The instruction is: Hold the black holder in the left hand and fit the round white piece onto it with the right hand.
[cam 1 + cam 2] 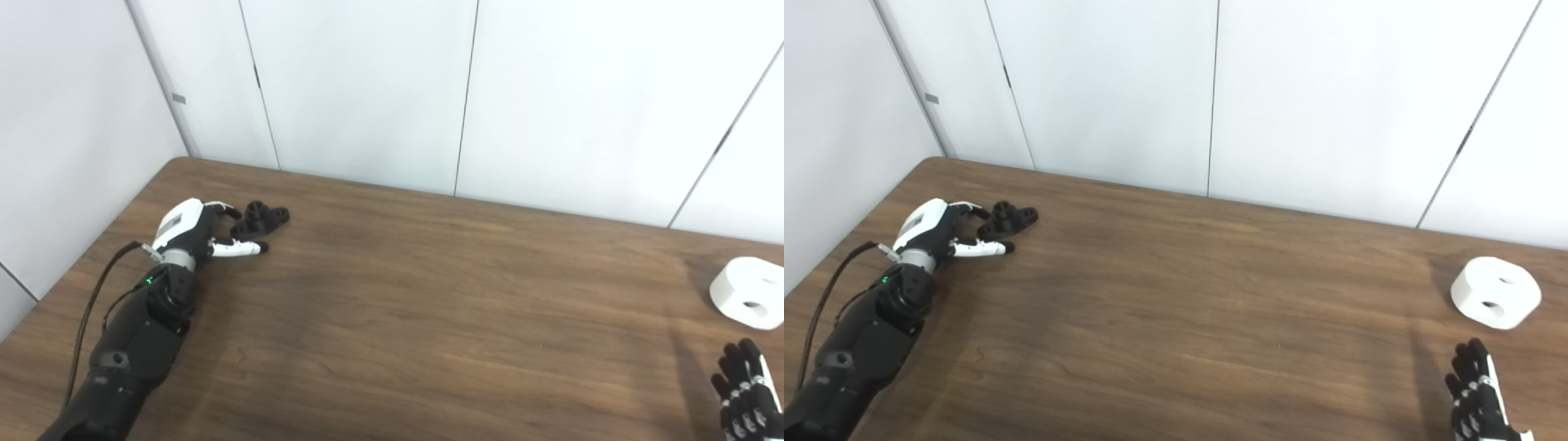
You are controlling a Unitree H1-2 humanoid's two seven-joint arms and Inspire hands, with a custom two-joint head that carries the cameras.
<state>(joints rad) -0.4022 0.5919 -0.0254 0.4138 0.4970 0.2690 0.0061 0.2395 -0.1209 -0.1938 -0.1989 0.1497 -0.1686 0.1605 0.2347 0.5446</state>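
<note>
I see my left hand (195,229) lying low on the dark wood-grain table (416,306) near its far left corner, its white shell glossy, fingers spread with the thumb stretched out along the surface. The black holder (260,219) sits on the table between thumb and fingers: a small matte lobed piece with round bosses and holes; I cannot tell whether the fingertips touch it, but it is not gripped. Far off at the right edge rests the round white piece (1496,293), a thick smooth puck with two holes. My right hand (1479,398) hovers just beside it, nearer me, black fingers extended and apart, holding nothing.
</note>
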